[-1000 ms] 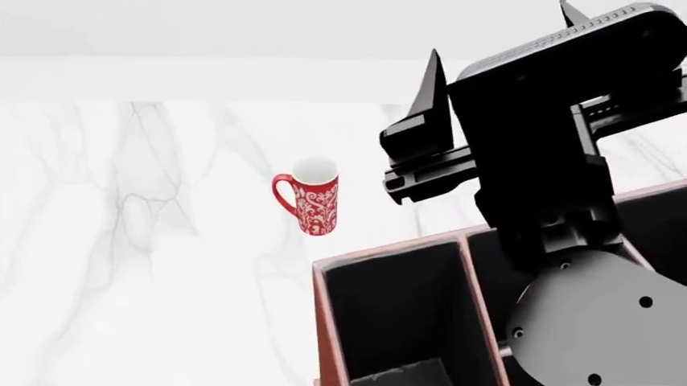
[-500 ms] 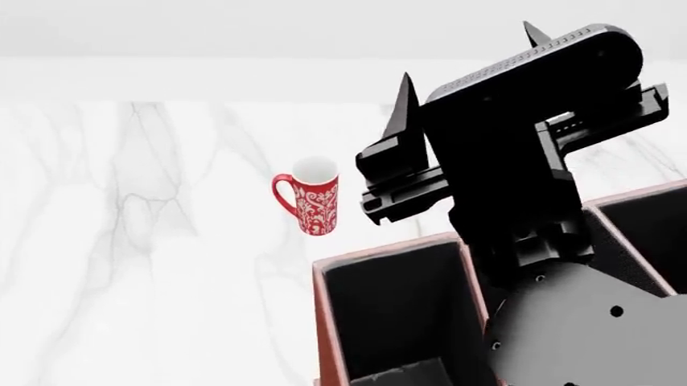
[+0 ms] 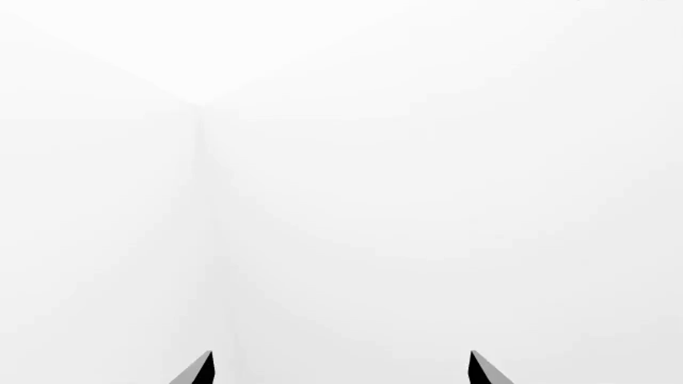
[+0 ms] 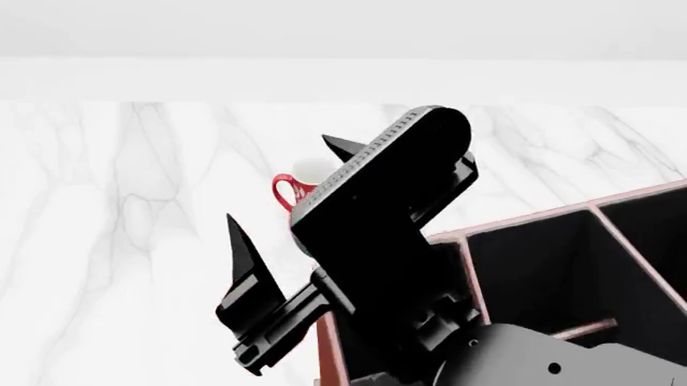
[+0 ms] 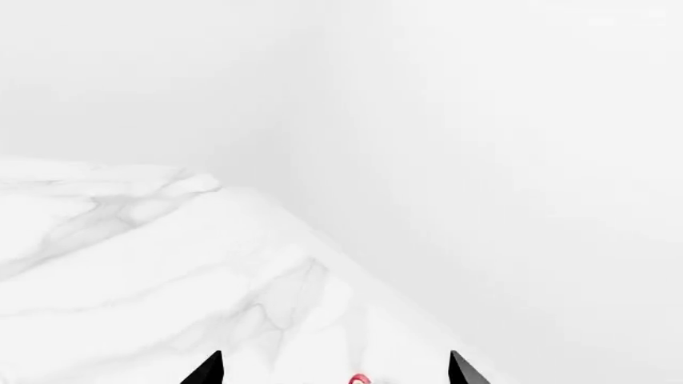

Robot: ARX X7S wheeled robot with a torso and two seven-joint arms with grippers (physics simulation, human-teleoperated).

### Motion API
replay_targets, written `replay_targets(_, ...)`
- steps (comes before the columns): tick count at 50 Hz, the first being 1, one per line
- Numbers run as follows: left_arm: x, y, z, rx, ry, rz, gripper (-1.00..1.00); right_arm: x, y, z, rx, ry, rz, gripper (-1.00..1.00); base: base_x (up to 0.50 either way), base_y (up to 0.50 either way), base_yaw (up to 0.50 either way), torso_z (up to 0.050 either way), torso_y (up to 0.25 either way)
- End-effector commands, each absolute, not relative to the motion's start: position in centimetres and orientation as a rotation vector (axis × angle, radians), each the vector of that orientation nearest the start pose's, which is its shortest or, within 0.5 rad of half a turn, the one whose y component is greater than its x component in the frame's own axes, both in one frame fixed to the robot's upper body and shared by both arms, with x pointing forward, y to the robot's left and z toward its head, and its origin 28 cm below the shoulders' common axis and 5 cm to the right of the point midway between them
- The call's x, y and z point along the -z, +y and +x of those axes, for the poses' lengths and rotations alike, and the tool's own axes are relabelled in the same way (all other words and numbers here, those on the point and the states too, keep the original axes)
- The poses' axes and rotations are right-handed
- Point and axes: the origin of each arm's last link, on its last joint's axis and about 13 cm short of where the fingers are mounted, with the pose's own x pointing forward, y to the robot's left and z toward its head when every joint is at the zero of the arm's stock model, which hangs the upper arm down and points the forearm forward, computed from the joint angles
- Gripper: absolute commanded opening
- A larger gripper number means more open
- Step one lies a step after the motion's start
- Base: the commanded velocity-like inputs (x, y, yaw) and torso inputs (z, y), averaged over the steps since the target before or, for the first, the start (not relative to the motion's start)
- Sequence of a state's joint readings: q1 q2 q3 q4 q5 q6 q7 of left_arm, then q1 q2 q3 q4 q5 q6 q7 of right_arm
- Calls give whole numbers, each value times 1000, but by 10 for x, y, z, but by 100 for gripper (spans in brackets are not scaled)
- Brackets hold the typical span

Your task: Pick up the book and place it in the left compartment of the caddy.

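The book shows in none of the views. Neither pincer holds it, and the right arm covers much of the head view, so I cannot tell where it lies. The caddy (image 4: 558, 211) stands at the near right of the marble table (image 4: 108, 241). Its left compartment is almost wholly hidden behind that arm, while the sections split by a crossbar look empty. The right gripper (image 4: 277, 176) hangs above the caddy's left edge, released, its two fingers spread wide with nothing between them and pointing toward the red patterned mug (image 4: 301, 183) just beyond. The left gripper (image 3: 339, 370) is likewise spread and empty, facing only a blank white wall. With both pincers empty, the step is either searching for the book or backing away after a drop. Next, I judge, the arm should clear the view so the compartment can be checked. In view: one caddy, one mug, two grippers, no book.
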State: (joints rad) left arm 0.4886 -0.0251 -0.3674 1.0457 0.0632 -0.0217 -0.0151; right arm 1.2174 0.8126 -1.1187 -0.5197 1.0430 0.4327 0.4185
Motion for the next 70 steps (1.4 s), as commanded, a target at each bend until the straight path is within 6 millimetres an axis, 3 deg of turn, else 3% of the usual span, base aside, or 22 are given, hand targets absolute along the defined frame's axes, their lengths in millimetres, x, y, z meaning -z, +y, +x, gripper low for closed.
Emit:
replay_targets(1, -161, 261, 78, -313, -520, 335, 100, -233, -74, 247, -824, -159, -322, 100, 0, 0, 0, 0, 0)
replay_targets(12, -161, 260, 77, -310, -525, 337, 100, -226, -66, 248, -954, -123, -313, 100, 0, 0, 0, 0, 0)
replay_targets(24, -161, 261, 75, -314, -531, 337, 100, -223, -63, 268, -1017, -94, -277, 100, 0, 0, 0, 0, 0)
replay_targets(31, -161, 260, 77, -314, -528, 338, 100, -223, -64, 269, -1066, -79, -293, 100, 0, 0, 0, 0, 0)
replay_targets(44, -161, 261, 81, -312, -522, 337, 100, -217, -55, 276, -1185, -134, -304, 100, 0, 0, 0, 0, 0)
replay_targets(49, -161, 260, 83, -311, -519, 337, 100, -217, -52, 272, -1264, -41, -290, 100, 0, 0, 0, 0, 0)
replay_targets(55, -161, 261, 81, -314, -521, 334, 100, -209, -48, 264, -1339, -101, -349, 100, 0, 0, 0, 0, 0)
replay_targets(70, -161, 261, 78, -317, -523, 336, 100, -185, -41, 250, -1401, -61, -374, 100, 0, 0, 0, 0, 0)
